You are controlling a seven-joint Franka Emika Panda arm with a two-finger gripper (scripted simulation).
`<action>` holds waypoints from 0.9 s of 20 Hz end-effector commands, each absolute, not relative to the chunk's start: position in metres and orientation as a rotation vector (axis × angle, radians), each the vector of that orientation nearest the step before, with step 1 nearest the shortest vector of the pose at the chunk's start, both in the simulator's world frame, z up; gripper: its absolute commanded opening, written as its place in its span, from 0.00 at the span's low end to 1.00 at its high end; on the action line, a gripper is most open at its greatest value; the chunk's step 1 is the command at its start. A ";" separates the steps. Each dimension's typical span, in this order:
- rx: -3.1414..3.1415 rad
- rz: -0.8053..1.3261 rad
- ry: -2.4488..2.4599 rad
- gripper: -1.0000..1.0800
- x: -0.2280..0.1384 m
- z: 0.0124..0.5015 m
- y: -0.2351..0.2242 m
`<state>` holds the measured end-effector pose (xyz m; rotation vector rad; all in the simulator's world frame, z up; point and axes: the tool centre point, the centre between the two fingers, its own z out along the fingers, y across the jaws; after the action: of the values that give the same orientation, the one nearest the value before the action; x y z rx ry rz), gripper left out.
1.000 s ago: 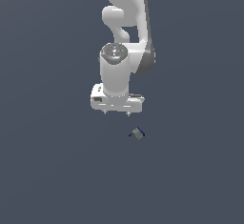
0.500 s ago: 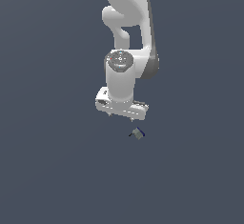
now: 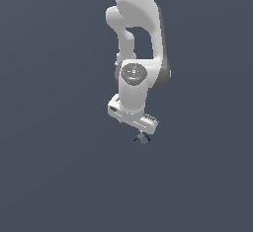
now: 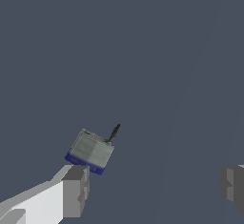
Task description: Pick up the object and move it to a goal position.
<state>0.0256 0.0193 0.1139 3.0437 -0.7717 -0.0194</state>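
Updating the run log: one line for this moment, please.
phase: approach | gripper: open, above object | object: ungrasped, near one finger

A plain dark grey-blue ground (image 3: pixel 54 176) fills both views, left to right and near to far. Its surface is flat and even in tone, without markings, edges or other items on it.
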 end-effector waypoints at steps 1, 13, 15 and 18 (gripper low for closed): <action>3.019 -0.018 -0.865 0.96 0.029 0.108 0.026; 2.871 -0.008 -1.275 0.96 0.040 0.079 0.055; 2.848 -0.006 -1.327 0.96 0.041 0.075 0.058; 2.817 -0.004 -1.391 0.96 0.042 0.070 0.063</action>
<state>0.0415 0.0610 0.0728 2.8341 -1.3555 -0.0058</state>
